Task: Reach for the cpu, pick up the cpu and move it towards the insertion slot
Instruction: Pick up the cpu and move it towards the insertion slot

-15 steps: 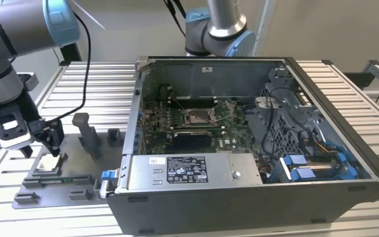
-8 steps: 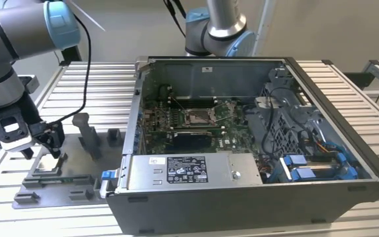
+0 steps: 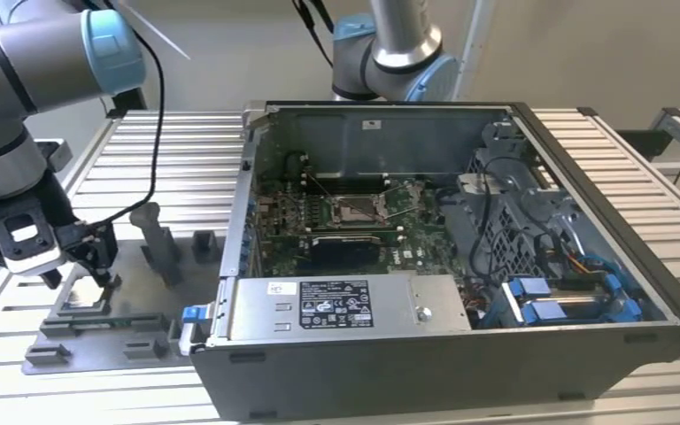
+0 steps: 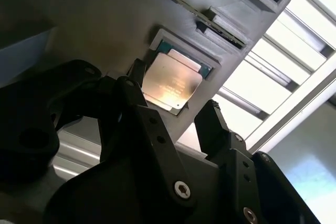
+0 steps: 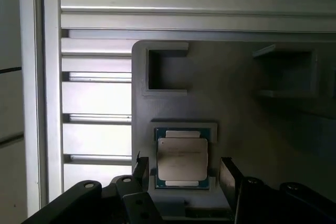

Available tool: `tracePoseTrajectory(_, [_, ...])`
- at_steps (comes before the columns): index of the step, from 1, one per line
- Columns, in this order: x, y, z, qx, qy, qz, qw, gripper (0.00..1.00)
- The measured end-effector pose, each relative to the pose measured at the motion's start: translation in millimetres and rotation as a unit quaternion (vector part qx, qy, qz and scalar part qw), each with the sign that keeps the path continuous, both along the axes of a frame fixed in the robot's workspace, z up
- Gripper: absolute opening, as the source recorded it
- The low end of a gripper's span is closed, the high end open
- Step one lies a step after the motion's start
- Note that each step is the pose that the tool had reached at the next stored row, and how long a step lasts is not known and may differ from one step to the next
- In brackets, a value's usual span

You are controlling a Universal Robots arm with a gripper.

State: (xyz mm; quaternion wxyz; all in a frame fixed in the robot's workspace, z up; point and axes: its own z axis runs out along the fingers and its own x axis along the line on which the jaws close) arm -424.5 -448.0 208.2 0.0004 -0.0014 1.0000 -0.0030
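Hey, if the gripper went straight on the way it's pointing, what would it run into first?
Probably the cpu, lying flat in its pocket of the grey fixture plate: the open gripper points straight at it, a finger to each side. The gap is hard to judge.

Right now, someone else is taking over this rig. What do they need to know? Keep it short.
The claw is open and straddles the cpu. The first wrist view shows gaps on both sides.
The cpu lies flat in its recess in the grey fixture, on the exterior view's left of the computer case.
The insertion slot is inside the case, on the green board.
Done: the reach.
Left: grip, lift, and carry towards the slot.
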Motion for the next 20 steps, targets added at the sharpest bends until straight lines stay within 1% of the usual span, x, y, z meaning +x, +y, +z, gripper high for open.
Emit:
tracePoseTrajectory(3, [-0.4,0.0,-1.8,0.0001,-0.0001,0.003,0.99999,1.0])
tracePoseTrajectory(20, [-1.1,0.2,-17.4,-0.0002,0.0,0.014,0.9999,1.0])
